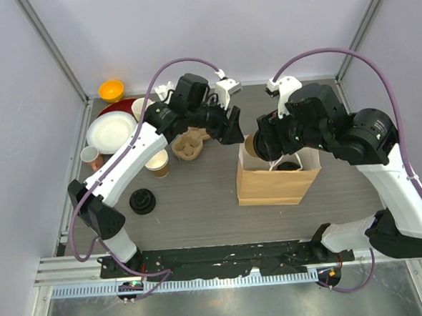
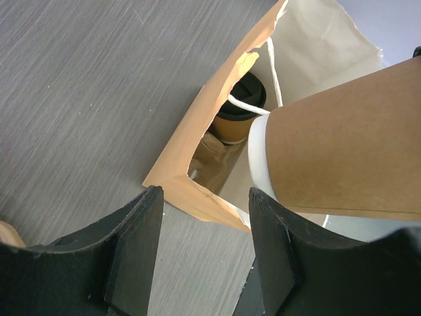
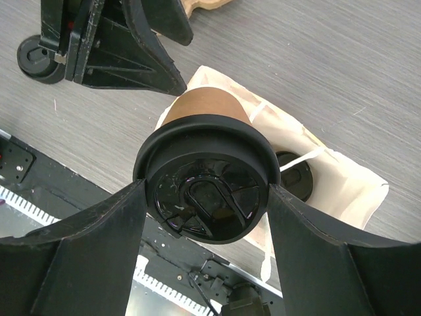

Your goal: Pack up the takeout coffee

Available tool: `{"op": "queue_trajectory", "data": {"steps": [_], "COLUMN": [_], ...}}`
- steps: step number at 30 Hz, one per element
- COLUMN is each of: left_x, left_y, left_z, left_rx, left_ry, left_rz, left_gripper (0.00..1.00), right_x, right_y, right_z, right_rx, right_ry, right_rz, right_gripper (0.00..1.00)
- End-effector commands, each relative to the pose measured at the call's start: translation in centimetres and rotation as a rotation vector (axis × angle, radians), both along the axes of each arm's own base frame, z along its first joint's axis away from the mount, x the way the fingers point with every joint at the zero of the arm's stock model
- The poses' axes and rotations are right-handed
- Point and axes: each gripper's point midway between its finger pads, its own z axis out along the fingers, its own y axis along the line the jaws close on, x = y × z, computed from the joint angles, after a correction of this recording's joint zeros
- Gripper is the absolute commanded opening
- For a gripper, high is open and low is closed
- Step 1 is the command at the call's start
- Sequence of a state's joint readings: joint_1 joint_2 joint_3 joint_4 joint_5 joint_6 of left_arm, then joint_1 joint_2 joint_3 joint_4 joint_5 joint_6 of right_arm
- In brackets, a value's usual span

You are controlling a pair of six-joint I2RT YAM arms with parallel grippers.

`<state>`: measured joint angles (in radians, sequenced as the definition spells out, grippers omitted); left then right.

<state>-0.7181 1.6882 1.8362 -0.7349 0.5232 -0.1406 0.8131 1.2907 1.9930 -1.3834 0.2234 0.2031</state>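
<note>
Grey wood-grain bench (image 1: 199,202), pale walls. Right pincer (image 3: 205,197) clamped on black-lidded brown kraft paper cup (image 3: 205,191) over open brown paper bag (image 1: 270,186) holding another lidded cup (image 2: 242,108). Left pincer (image 2: 200,243) apart, empty, beside bag.

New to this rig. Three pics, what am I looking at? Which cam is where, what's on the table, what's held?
There are two robot arms bolted at the table's near edge. The overhead picture is from a fixed camera above and behind them; the other two come from a camera on each wrist.

The right hand grips a lidded kraft coffee cup over the open paper bag, which already holds one lidded cup.

The left hand is open beside it, holding nothing.

Elsewhere on the table are a loose black lid, an open cup, a pulp cup carrier, white plates and an orange bowl.
</note>
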Motion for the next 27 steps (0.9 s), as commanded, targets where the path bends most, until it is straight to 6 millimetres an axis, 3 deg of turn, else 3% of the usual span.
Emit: {"op": "queue_trajectory", "data": {"steps": [1,9,19,24,27], "left_x": [-0.3,-1.2,-1.7,-1.6,-0.4], "left_y": [-0.3,-1.0,-1.3,-1.4,-1.0], "left_z": [-0.3,-1.2,-2.4,-1.9,-0.7], "left_rx": [0.029,0.044,0.058,0.044,0.054], "left_ry": [-0.03,-0.017,0.014,0.001,-0.067], "left_rz": [-0.016,-0.044,-0.05,-0.044,-0.013], "left_gripper": [0.59,0.53,0.48,0.48,0.48], "right_x": [-2.2,-1.1,0.3,0.7,1.2], "right_y": [-0.9,0.4,0.4,0.5,0.2], "right_z": [-2.6,-4.3,-5.5,-7.2,-8.6], "right_rx": [-0.095,-0.134,-0.16,-0.213,-0.26], "right_ry": [0.123,0.187,0.224,0.256,0.276], "right_rz": [0.072,0.081,0.065,0.098,0.119], "right_gripper": [0.58,0.58,0.55,0.55,0.54]}}
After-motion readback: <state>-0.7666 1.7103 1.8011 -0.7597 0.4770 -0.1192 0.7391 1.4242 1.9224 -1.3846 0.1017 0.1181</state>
